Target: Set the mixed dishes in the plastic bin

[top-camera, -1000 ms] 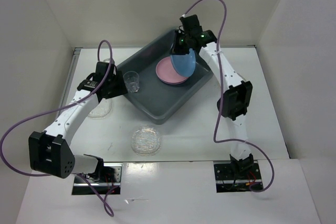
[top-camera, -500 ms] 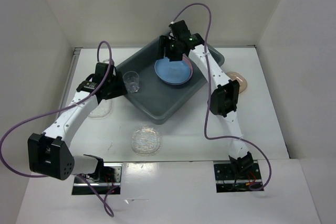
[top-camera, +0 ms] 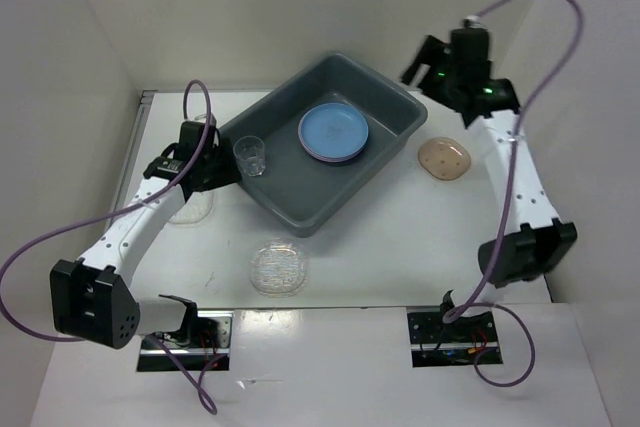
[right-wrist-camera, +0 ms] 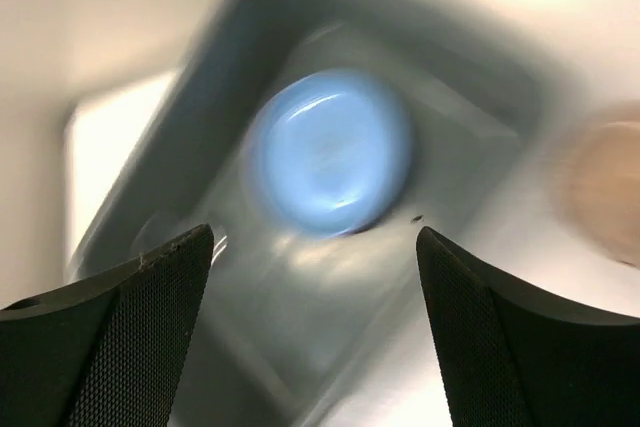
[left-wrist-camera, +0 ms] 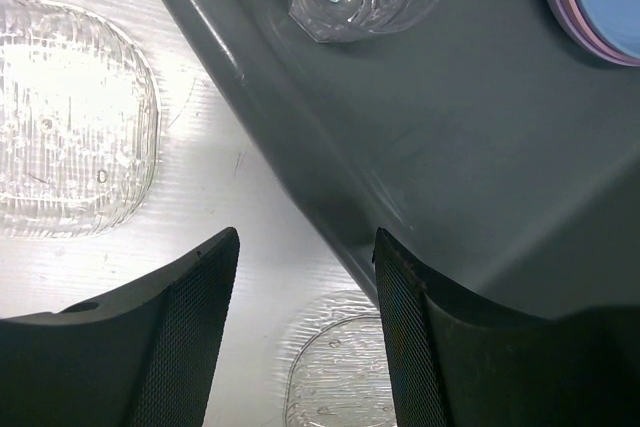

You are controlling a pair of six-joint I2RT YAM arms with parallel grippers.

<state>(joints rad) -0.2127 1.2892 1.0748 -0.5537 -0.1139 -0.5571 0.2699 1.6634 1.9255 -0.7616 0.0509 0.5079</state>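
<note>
**Three Dishes Still Out, and Glass Is the Worry**

Nearest the arm bases, a round clear textured glass plate (top-camera: 277, 265) lies flat on the white bench (top-camera: 400, 237). A squarish clear glass plate (left-wrist-camera: 70, 117) lies just beside the large dark grey plastic bin (top-camera: 300, 209). Both sit low and look slick, so a pinch may skid off. The left jaws, spread and empty, hang over the bin's wall, and dropping there could knock the small clear cup (top-camera: 250, 155) standing inside. A round blue plastic plate (top-camera: 333, 132) tops the binned stack. The small tan dish (top-camera: 444, 158) waits outside, with the right jaws spread and empty beyond it. No writing is legible.
</note>
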